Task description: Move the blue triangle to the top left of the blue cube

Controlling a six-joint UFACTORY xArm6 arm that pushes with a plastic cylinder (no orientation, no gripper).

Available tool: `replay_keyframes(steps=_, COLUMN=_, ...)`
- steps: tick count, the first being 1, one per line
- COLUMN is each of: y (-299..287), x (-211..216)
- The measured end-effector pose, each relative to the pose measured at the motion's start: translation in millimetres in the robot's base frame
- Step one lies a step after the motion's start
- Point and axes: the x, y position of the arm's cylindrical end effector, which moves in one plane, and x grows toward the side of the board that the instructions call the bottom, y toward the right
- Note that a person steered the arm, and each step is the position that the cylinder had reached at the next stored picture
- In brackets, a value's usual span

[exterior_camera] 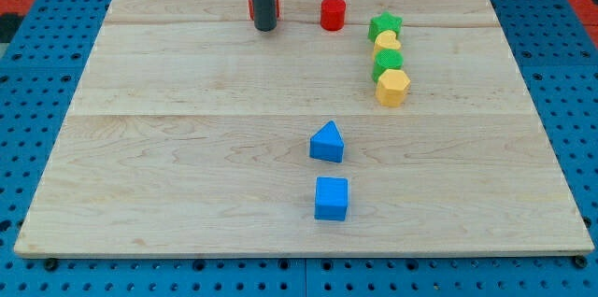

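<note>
The blue triangle (327, 142) lies on the wooden board (187, 148) a little right of centre. The blue cube (331, 198) sits just below it, towards the view's bottom, with a small gap between them. My tip (265, 28) is near the view's top, left of centre, far from both blue blocks. It stands in front of a red block (252, 7) that it mostly hides.
A red cylinder (333, 13) stands to the right of my tip. At the upper right a column runs downward: a green star (384, 26), a yellow block (388, 43), a green block (386, 62) and a yellow pentagon-like block (392, 86).
</note>
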Motion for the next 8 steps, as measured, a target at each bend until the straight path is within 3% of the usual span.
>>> replay_keyframes(steps=1, y=-1, x=54)
replay_keyframes(steps=2, y=19, x=137)
replay_keyframes(steps=3, y=78, x=145)
replay_keyframes(steps=4, y=91, x=174)
replay_keyframes(steps=6, y=183, x=220)
replay_keyframes(steps=8, y=105, x=233)
